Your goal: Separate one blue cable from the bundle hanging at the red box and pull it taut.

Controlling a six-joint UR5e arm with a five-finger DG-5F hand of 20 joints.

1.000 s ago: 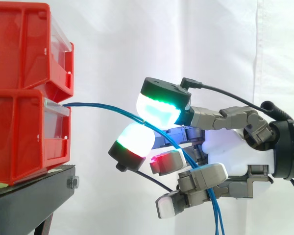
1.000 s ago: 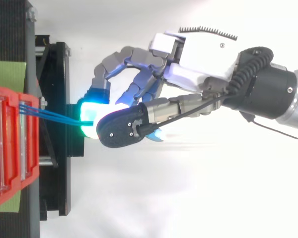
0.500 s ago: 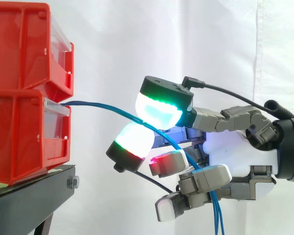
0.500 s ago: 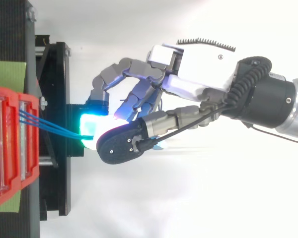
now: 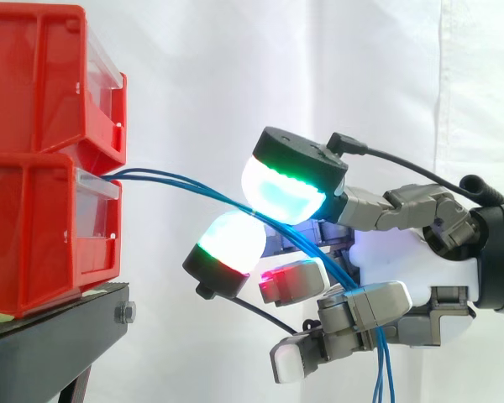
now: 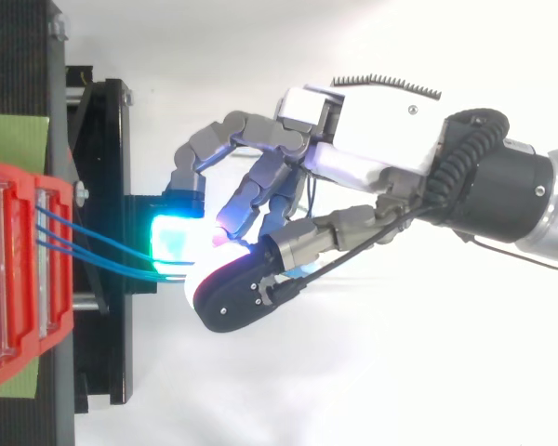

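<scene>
Pinched: my robot hand (image 5: 407, 256) curls its glowing pads (image 5: 284, 191) around the blue cables (image 5: 185, 185) sagging from the red box (image 5: 42, 227). Several strands seem to run through the pinch together; pulling now could drag the whole bundle, or let them slip.

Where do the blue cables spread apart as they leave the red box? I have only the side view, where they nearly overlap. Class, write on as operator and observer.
Observer: From above, the blue cables leave the red box at separate spots and close in toward the hand.
Operator: Where do they come together?
Observer: They slip under a cyan-glowing fingertip that sits over the black stand.
Operator: Is one strand alone in the pinch?
Observer: No. From above, at least two strands run in over that same fingertip.
</scene>
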